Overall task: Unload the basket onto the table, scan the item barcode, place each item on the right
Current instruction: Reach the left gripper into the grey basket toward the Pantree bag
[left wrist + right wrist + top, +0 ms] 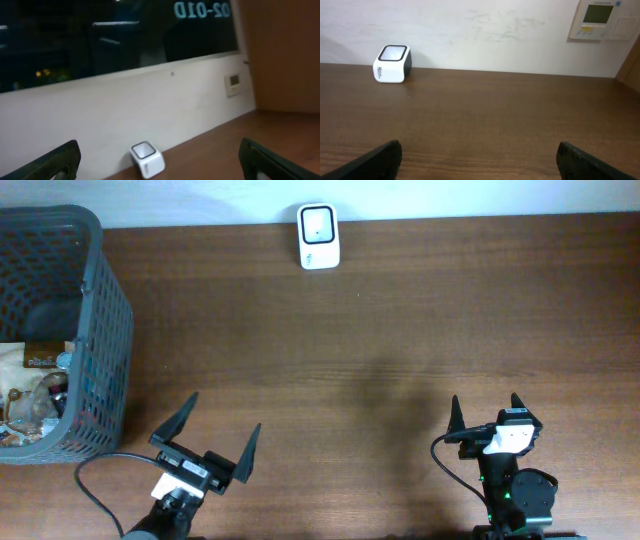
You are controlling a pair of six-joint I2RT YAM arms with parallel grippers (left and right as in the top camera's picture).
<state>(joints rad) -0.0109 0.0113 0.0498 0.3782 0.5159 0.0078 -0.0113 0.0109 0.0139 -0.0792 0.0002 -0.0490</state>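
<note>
left wrist | your left pincer (159,144) spread wide, jaws at both bottom corners | white scanner (147,159) on table (280,131), against wall (100,115) | wall panel (233,84) right | dark window (75,40) above

table (380,330): dark brown wood grain, smooth, slight sheen
scanner (319,236): white plastic shell, glossy; top window smooth and glassy
basket (105,310): grey plastic lattice, matt
packets (30,395): crinkled shiny film, probably plastic, but half hidden by the mesh
left gripper (227,411): black, matt, hard-plastic look
right gripper (485,398): same black matt finish
wall (470,30): white paint, matt, scuffed
</note>
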